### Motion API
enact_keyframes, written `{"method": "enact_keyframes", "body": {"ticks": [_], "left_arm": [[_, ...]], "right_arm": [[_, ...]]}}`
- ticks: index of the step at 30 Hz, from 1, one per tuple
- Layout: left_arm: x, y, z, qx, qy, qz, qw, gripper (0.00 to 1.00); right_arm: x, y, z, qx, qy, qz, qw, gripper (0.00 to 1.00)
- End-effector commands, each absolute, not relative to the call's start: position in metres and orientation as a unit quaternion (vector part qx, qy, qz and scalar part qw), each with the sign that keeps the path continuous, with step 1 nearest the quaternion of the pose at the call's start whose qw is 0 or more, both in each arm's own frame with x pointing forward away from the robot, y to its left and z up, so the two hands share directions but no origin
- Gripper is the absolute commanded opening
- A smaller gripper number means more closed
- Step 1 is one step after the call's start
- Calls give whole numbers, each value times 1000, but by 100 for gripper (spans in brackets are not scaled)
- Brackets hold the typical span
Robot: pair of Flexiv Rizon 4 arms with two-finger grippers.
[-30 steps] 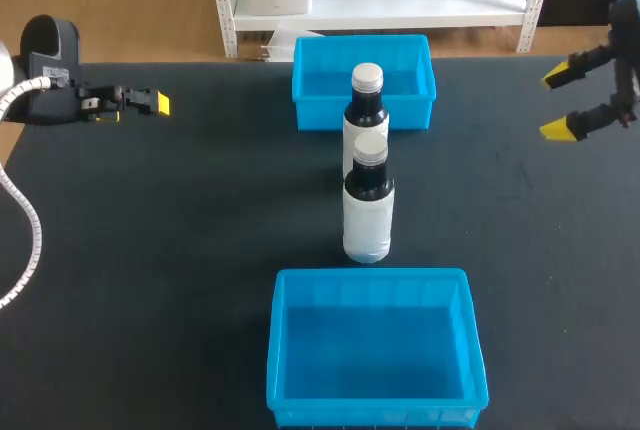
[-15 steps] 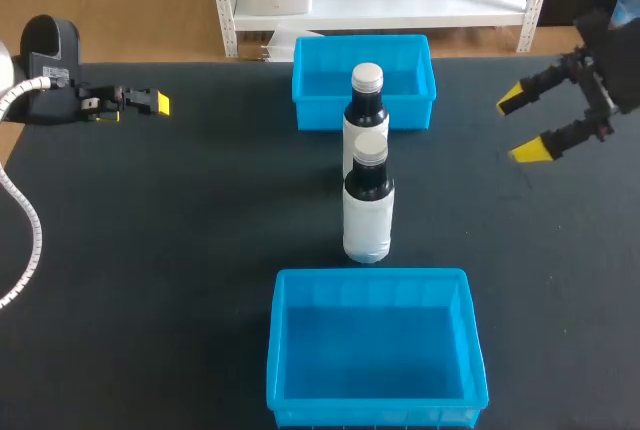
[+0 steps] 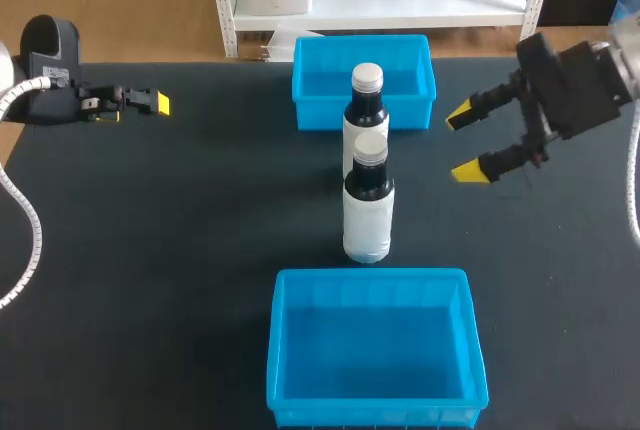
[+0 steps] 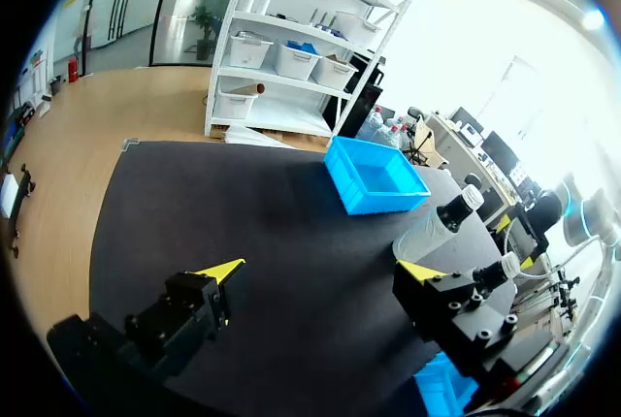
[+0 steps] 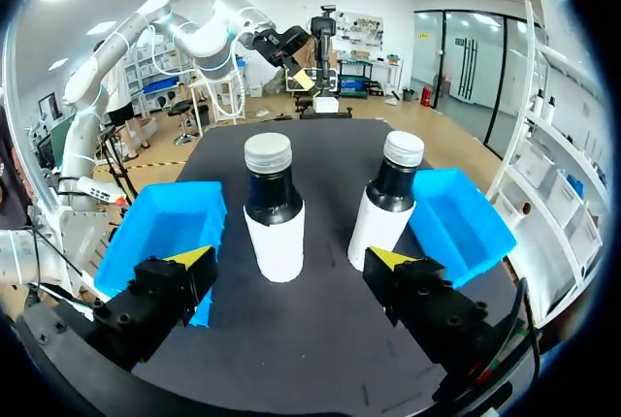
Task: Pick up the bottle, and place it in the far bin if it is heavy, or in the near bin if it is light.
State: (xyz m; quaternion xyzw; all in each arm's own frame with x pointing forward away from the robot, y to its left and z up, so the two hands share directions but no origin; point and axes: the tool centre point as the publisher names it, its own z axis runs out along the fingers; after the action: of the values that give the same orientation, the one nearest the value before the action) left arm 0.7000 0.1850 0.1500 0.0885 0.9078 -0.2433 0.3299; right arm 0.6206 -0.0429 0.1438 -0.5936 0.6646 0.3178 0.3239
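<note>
Bottles between far bin, near bin

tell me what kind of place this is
Probably a robotics lab bench: a black table with a far bin and near bin, a far bottle and near bottle standing between them, and the left gripper and right gripper open at its sides.

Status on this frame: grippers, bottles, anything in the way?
Left gripper open, empty, at table left side. Right gripper open, empty, beside near bottle and far bottle. Both upright, untouched, between far bin and near bin. Nothing in the way.
</note>
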Motion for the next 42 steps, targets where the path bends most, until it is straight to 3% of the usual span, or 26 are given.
{"method": "enact_keyframes", "body": {"ticks": [1,42], "left_arm": [[700,185,150,88,908,-243,330,100],[700,185,150,88,908,-243,330,100]], "right_arm": [[619,-30,138,-595,662,318,326,100],[606,56,124,-605,642,349,316,100]]}}
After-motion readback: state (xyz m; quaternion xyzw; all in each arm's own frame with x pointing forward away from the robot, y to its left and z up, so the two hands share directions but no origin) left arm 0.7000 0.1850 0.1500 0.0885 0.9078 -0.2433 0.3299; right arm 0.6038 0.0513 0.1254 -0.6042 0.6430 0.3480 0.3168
